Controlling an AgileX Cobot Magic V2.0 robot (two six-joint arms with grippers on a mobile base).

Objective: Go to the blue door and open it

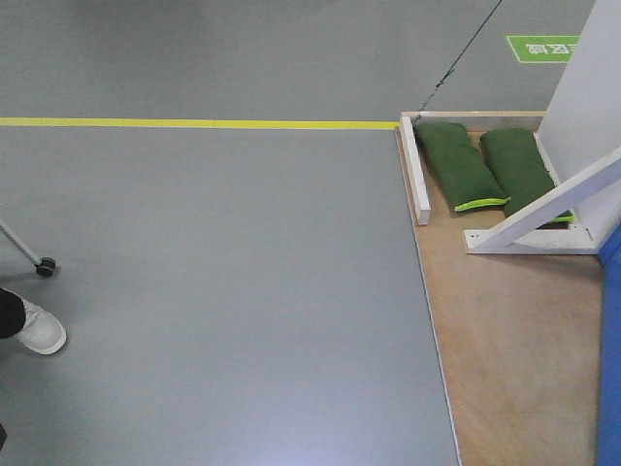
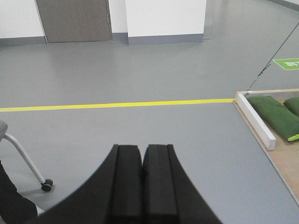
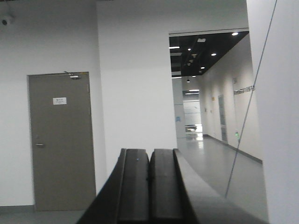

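Only a narrow strip of the blue door (image 1: 610,349) shows, at the right edge of the front view, standing on a wooden base (image 1: 514,349). Its handle, lock and latch plate are out of view. My left gripper (image 2: 142,148) is shut and empty, pointing over the grey floor. My right gripper (image 3: 150,152) is shut and empty, pointing toward a white wall and a grey door (image 3: 60,140). Neither gripper shows in the front view.
Two green sandbags (image 1: 461,163) lie on the wooden base beside white frame braces (image 1: 543,209). A yellow floor line (image 1: 194,123) runs across the grey floor. A person's white shoe (image 1: 39,328) and a caster leg (image 1: 44,265) are at the left. A thin cable (image 1: 466,53) slants upward.
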